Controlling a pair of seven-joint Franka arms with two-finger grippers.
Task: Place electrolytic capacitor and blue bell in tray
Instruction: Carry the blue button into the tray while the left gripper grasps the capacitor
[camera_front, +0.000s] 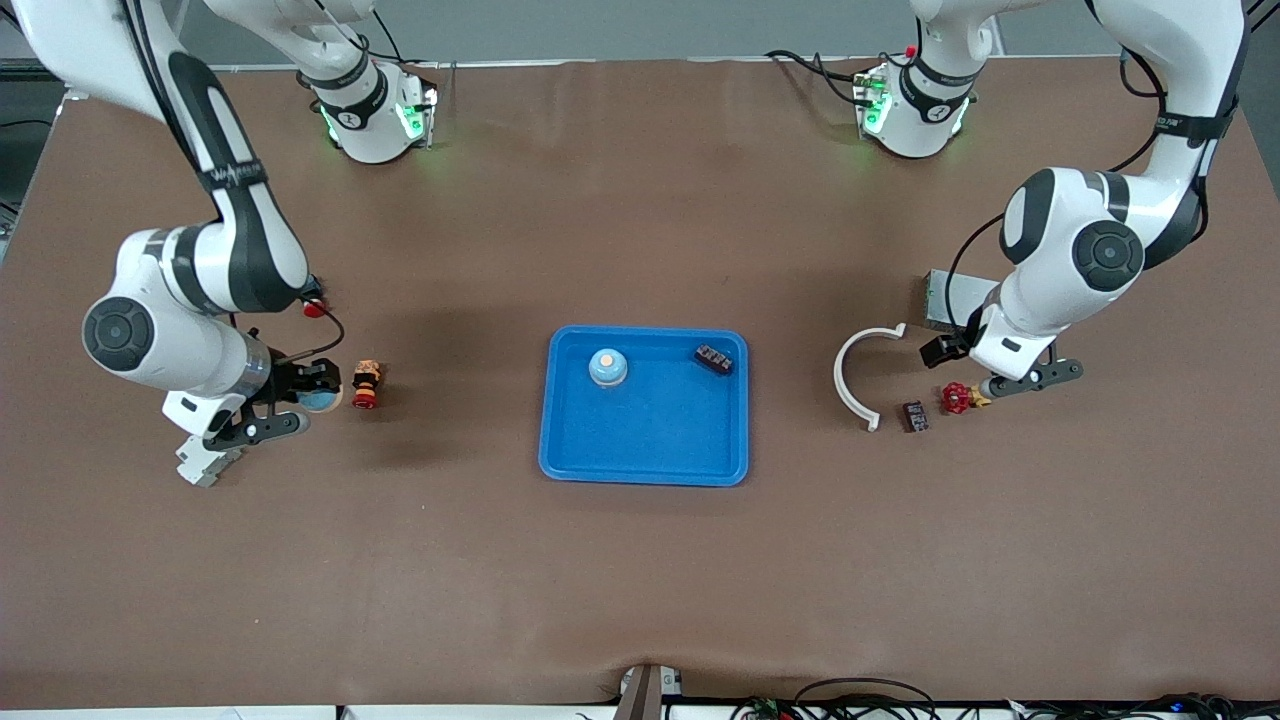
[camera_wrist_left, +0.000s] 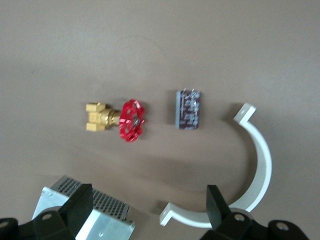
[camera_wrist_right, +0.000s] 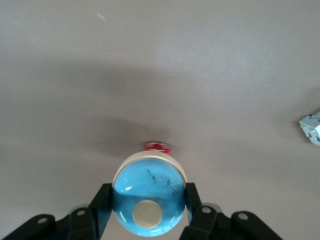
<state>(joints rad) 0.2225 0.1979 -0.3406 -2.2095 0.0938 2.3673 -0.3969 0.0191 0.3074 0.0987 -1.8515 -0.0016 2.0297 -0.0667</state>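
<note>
The blue tray (camera_front: 645, 445) lies mid-table, holding one blue bell (camera_front: 608, 368) and one dark electrolytic capacitor (camera_front: 714, 358). My right gripper (camera_front: 315, 400) (camera_wrist_right: 149, 200) is well above the table at the right arm's end. It is shut on a second blue bell (camera_front: 322, 400) (camera_wrist_right: 149, 197), one finger on each side of its dome. My left gripper (camera_front: 990, 368) (camera_wrist_left: 148, 210) hangs open with nothing between its fingers. It is over the table at the left arm's end, above a second capacitor (camera_front: 914, 415) (camera_wrist_left: 188, 109) lying flat there.
A red-handled brass valve (camera_front: 957, 398) (camera_wrist_left: 122, 120), a white curved clamp (camera_front: 860, 380) (camera_wrist_left: 250, 175) and a perforated metal box (camera_front: 950, 298) (camera_wrist_left: 85, 215) surround the left gripper. A red-and-orange push button (camera_front: 366, 384) (camera_wrist_right: 157, 147) and a pale small part (camera_front: 205, 462) (camera_wrist_right: 312, 127) lie by the right gripper.
</note>
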